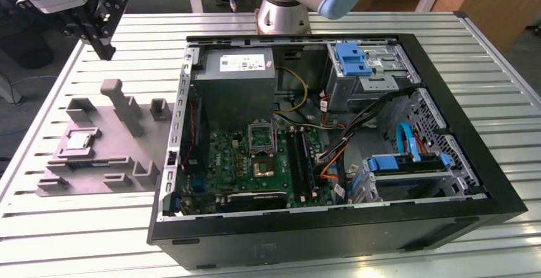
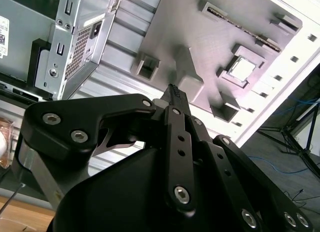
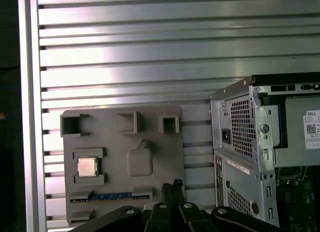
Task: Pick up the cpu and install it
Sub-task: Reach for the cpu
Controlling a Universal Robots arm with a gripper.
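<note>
Hovering over the slatted table (image 1: 85,240), the gripper (image 1: 106,51) is seen with its fingers drawn together, nothing clamped between them. The cpu (image 1: 80,140) is found lower down, well apart from the fingertips, seated flat in a square recess of the grey tray (image 1: 110,156). Beside the tray, the open computer case (image 1: 338,227) is set.
</note>
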